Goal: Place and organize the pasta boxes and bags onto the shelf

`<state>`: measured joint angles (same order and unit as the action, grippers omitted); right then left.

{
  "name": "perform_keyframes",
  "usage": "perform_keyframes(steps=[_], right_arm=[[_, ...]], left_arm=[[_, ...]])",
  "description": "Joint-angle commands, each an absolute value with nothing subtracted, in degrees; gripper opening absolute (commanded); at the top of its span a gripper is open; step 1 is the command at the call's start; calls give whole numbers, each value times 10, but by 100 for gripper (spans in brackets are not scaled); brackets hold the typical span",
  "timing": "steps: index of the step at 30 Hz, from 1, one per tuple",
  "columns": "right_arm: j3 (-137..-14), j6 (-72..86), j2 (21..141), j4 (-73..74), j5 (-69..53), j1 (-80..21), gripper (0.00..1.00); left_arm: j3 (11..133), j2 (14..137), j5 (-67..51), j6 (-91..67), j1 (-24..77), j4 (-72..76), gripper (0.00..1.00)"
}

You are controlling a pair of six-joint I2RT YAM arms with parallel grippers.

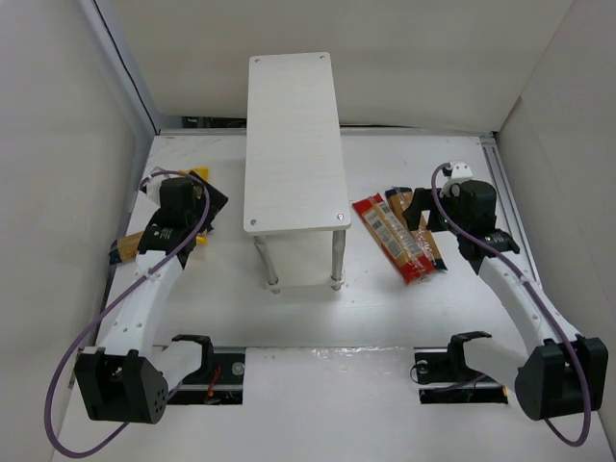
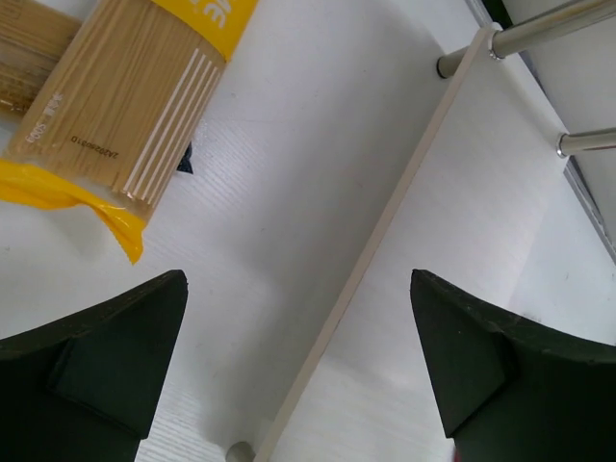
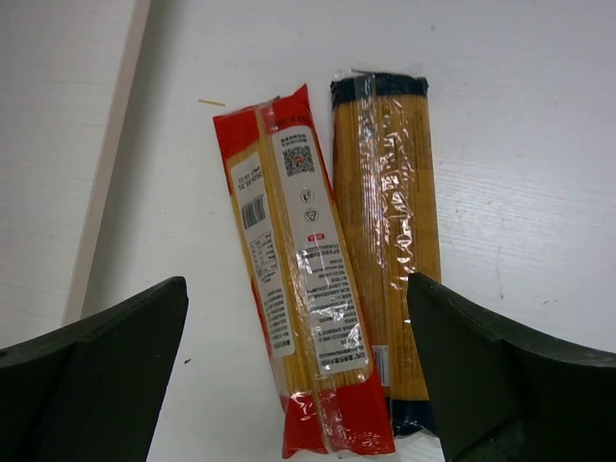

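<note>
The shelf (image 1: pixel 294 144) stands at the table's middle, both boards bare. A red pasta pack with white label (image 1: pixel 390 239) and a golden-brown pack with dark ends (image 1: pixel 421 231) lie side by side right of it. My right gripper (image 1: pixel 417 210) hovers open and empty over them; in the right wrist view the red pack (image 3: pixel 298 260) and the golden-brown pack (image 3: pixel 390 231) lie between the spread fingers of that gripper (image 3: pixel 298 375). My left gripper (image 1: pixel 190 219) is open and empty (image 2: pixel 298 366), over the table left of the shelf. A yellow-ended spaghetti pack (image 2: pixel 135 106) lies beyond it.
One more pack lies at the far left under my left arm: a golden-brown one (image 1: pixel 125 248). The shelf's lower board edge (image 2: pixel 385 241) and metal legs (image 2: pixel 539 29) are close to my left gripper. White walls enclose the table.
</note>
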<state>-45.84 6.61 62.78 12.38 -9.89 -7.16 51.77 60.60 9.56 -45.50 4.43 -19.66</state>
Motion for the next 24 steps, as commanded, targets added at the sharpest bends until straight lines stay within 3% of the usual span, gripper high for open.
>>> perform_keyframes(steps=[1, 9, 24], right_arm=[[-447, 24, 590, 86, -95, -83, 100], [-429, -49, 589, 106, -164, -95, 100], [-576, -106, 860, 232, 20, -184, 100]], left_arm=[[531, 592, 75, -444, 46, -164, 100], [508, 587, 49, -443, 46, -133, 100], [481, 587, 59, -432, 51, -128, 100]])
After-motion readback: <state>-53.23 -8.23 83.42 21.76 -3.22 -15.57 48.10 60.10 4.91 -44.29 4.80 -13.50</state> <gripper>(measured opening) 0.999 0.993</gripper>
